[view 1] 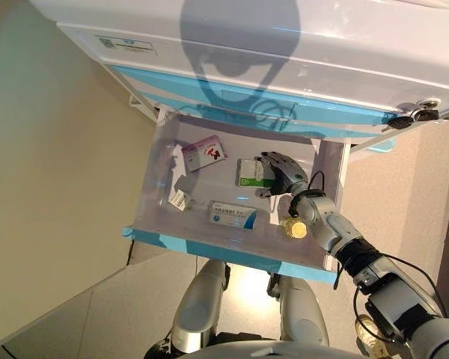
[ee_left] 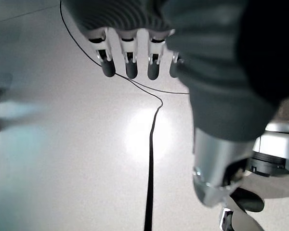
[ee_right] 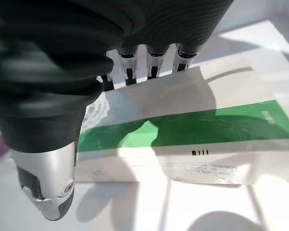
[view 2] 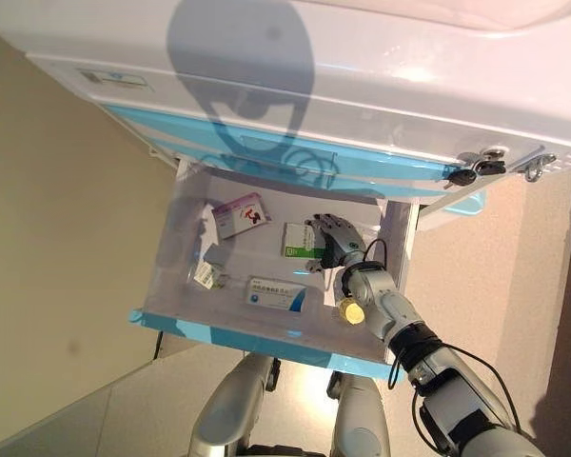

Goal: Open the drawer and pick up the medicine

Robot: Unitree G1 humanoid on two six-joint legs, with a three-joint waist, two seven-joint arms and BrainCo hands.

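Observation:
The cabinet's clear drawer (view 1: pixel 232 254) with a blue front edge stands pulled out. In it lies a green and white medicine box (view 1: pixel 248 173), also in the right wrist view (ee_right: pixel 192 130). My right hand (view 1: pixel 288 178) is inside the drawer over the box's right end. Its fingers (ee_right: pixel 154 65) reach past the box's far edge, tips hidden behind it. Its thumb (ee_right: pixel 48 190) stands by the near side, apart from the box. The box lies flat on the drawer floor. My left hand (ee_left: pixel 130 62) hangs over the floor with straight fingers, holding nothing.
The drawer also holds a pink and white box (view 1: pixel 204 153), a blue and white box (view 1: pixel 233 215), a small labelled bottle (view 1: pixel 181 199) and a round yellow-capped item (view 1: pixel 294 227) by my wrist. The white cabinet (view 1: pixel 284 45) rises behind, with keys (view 1: pixel 411 116) in its lock.

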